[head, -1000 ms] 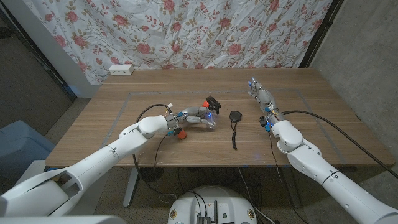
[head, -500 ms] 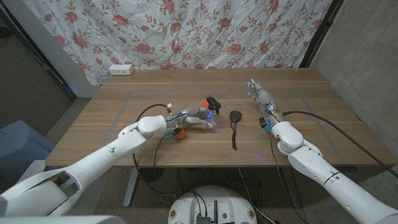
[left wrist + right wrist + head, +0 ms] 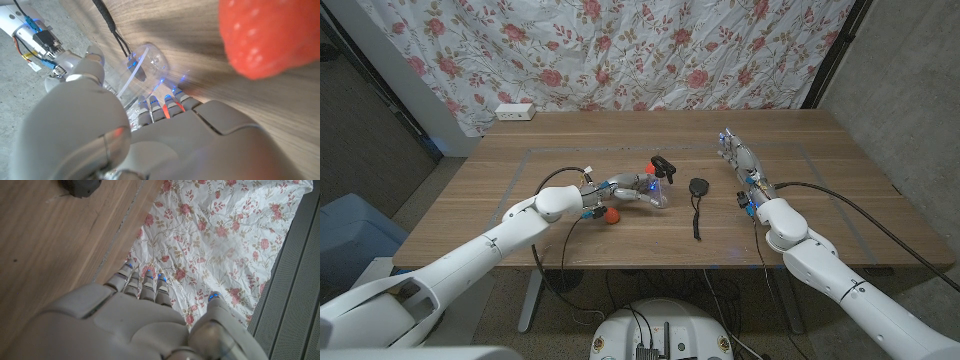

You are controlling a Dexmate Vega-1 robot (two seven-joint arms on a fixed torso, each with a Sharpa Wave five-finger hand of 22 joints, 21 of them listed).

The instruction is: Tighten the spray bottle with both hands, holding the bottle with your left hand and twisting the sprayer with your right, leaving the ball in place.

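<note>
1. Right now my left hand [image 3: 620,189] is open around the clear spray bottle [image 3: 655,192], which stands upright near the middle of the table [image 3: 800,130]; I am not gripping the body, my hand is opening.
2. Up close, the left wrist view shows the bottle's see-through wall with its dip tube inside, my open fingers beside it.
3. Its black sprayer [image 3: 663,163] sticks out past my fingers on the far side, free for the other hand to reach.
4. My right hand [image 3: 739,154] waits well apart, over the table's right side, fingers [image 3: 142,282] stretched out straight and close together, holding nothing. By my reckoning it has yet to cross over, so the tightening has not begun.
5. Just beside my left wrist sits the red ball [image 3: 612,214], untouched; I judge it should stay put.
6. Between the hands lies a dark round object with a cord [image 3: 697,188].
7. Count: one bottle, one sprayer, one ball, one corded object, and one white power strip [image 3: 515,112] at the far edge.
</note>
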